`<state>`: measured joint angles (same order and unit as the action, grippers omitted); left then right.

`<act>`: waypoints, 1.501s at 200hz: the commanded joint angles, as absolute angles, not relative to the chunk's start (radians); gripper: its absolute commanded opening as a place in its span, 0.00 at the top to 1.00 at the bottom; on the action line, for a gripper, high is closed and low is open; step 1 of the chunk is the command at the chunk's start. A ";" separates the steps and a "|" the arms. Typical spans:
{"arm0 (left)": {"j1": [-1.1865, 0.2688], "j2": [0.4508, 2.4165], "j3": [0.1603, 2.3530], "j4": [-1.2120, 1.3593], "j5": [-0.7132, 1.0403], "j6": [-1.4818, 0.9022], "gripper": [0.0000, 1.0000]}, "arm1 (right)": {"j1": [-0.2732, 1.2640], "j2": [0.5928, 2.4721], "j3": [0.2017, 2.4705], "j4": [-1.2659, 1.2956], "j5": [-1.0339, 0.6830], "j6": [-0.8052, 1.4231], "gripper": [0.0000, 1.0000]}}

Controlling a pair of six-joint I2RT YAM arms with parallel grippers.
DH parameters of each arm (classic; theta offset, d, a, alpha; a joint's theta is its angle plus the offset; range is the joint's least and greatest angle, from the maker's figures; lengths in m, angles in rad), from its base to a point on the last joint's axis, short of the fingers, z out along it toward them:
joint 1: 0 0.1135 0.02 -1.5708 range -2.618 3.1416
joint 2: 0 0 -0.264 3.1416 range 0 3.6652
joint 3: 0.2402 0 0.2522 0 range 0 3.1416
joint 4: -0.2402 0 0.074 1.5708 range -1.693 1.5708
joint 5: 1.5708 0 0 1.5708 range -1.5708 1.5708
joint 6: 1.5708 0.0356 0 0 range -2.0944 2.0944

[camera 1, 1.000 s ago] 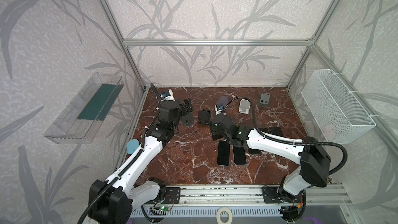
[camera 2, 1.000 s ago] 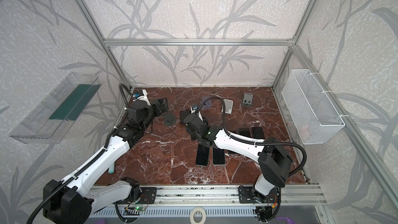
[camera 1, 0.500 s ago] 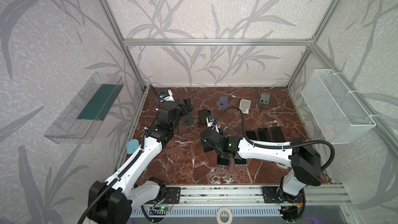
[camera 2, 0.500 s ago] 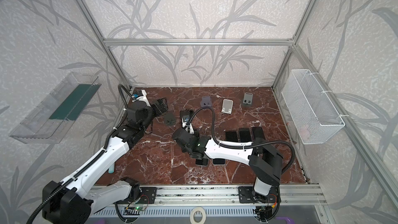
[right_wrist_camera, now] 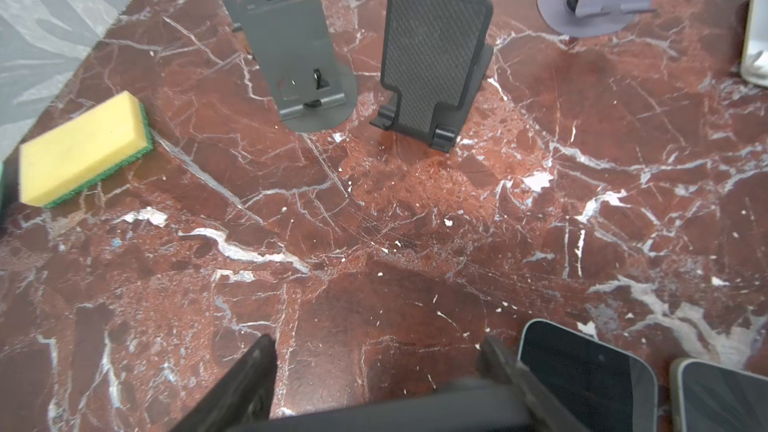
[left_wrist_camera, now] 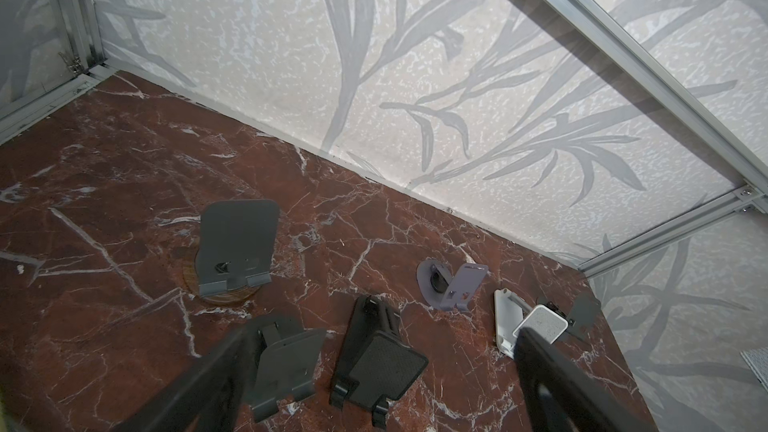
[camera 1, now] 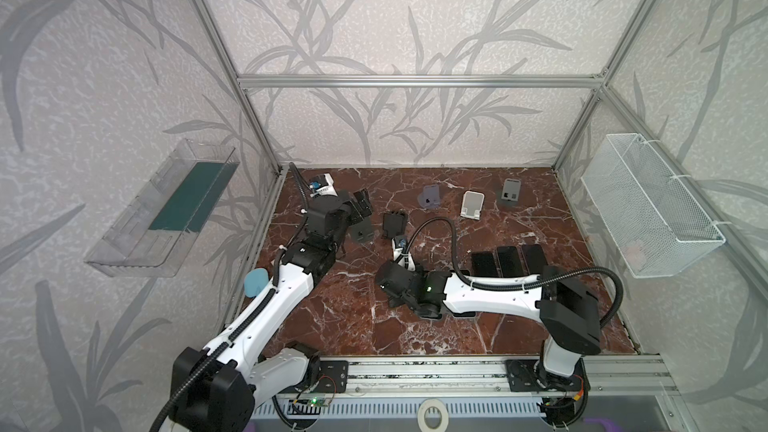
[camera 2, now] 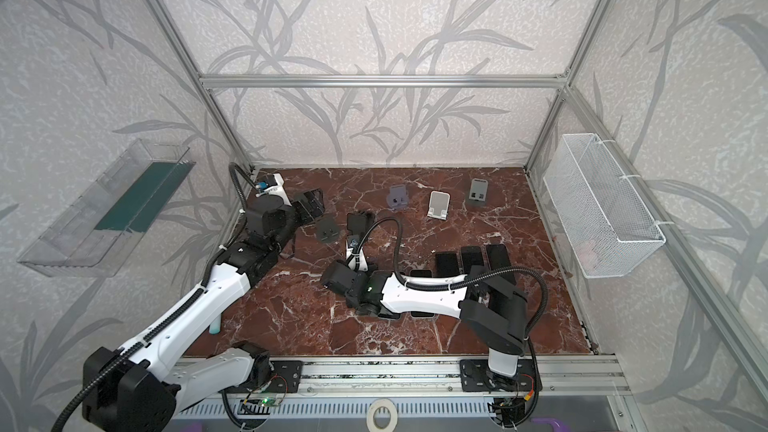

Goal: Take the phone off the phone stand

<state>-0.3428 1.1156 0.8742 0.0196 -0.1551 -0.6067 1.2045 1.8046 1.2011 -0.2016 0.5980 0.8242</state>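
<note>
The phone (right_wrist_camera: 374, 413) shows as a dark blurred bar across my right gripper (right_wrist_camera: 377, 344), which is shut on it low over the marble floor. In both top views this gripper (camera 1: 392, 295) hangs near the floor's middle, in front of the stands. The black textured phone stand (right_wrist_camera: 432, 60) (camera 1: 392, 224) is empty, as is the grey stand (right_wrist_camera: 291, 56) beside it. My left gripper (left_wrist_camera: 384, 334) is open with nothing between its fingers. It hovers at the back left (camera 1: 361, 205), just left of these two stands.
A lilac stand (camera 1: 431, 197), a white stand (camera 1: 471, 203) and a grey stand (camera 1: 510, 192) line the back. Three phones (camera 1: 509, 261) lie flat on the right, two more (right_wrist_camera: 582, 371) beside my right gripper. A yellow sponge (right_wrist_camera: 83, 151) lies left. A wire basket (camera 1: 648, 209) hangs on the right wall.
My right gripper has pulled back from the black stand toward the front and down, carrying the phone. The left arm has barely moved.
</note>
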 commanded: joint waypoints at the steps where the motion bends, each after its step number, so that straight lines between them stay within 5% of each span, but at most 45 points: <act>1: -0.339 1.110 0.862 0.041 -0.153 -0.628 0.02 | 1.209 1.823 1.240 -0.212 0.608 0.871 0.33; 300: -0.339 1.161 0.855 0.060 -0.110 -0.669 0.02 | 1.183 2.083 1.323 -0.368 0.714 1.092 0.27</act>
<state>-0.3428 1.1538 0.8673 0.0387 -0.1093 -0.6559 1.1881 2.0518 1.2915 -0.3283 0.6769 1.0451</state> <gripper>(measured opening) 0.981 0.726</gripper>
